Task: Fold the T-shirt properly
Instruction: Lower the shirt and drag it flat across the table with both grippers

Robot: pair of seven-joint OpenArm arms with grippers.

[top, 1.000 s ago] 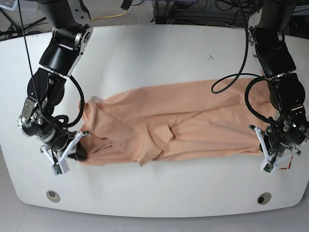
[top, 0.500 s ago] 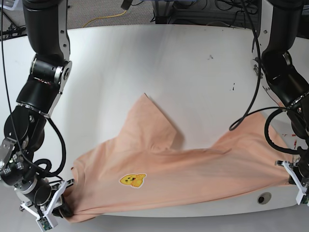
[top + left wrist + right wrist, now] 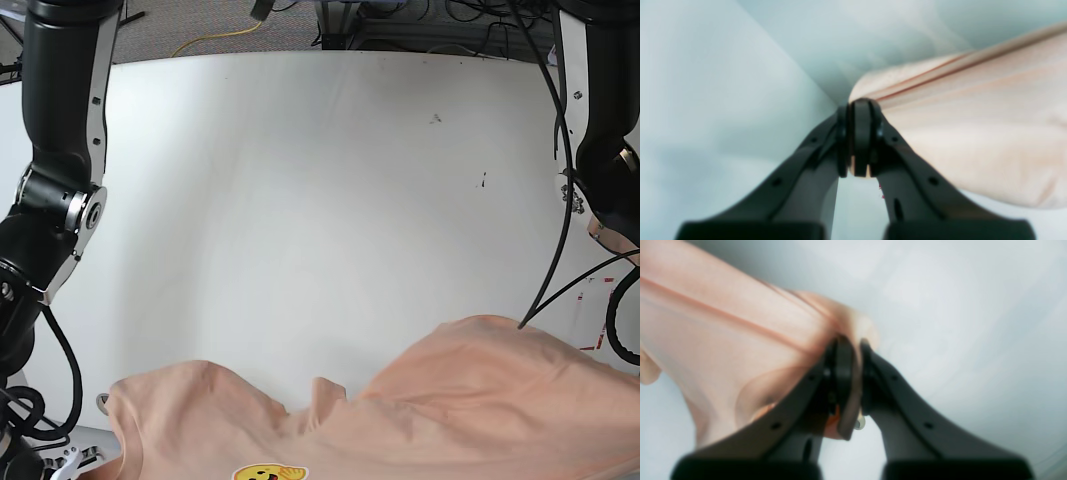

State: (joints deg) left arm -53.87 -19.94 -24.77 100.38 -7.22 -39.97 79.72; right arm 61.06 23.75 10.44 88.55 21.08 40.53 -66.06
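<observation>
The peach T-shirt [image 3: 480,400] hangs stretched across the bottom of the base view, its lower part cut off by the frame, with the yellow print [image 3: 270,472] at the bottom edge. In the left wrist view my left gripper [image 3: 860,106] is shut on a bunched edge of the T-shirt [image 3: 973,133], which stretches away to the right. The right wrist view shows my right gripper [image 3: 851,346] shut on another edge of the T-shirt [image 3: 723,340], with cloth pinched between the fingers and trailing left. Both grippers are below the base view's frame.
The white table [image 3: 300,200] fills the base view, with a few dark specks [image 3: 435,119] on it. My arms stand at its left side [image 3: 60,200] and right side [image 3: 605,190]. Cables lie beyond the far edge. Red marks [image 3: 592,320] sit near the right edge.
Both arms have drawn the T-shirt from the middle of the table toward the near edge. It has opened out from a bunched strip, and the yellow print now faces up.
</observation>
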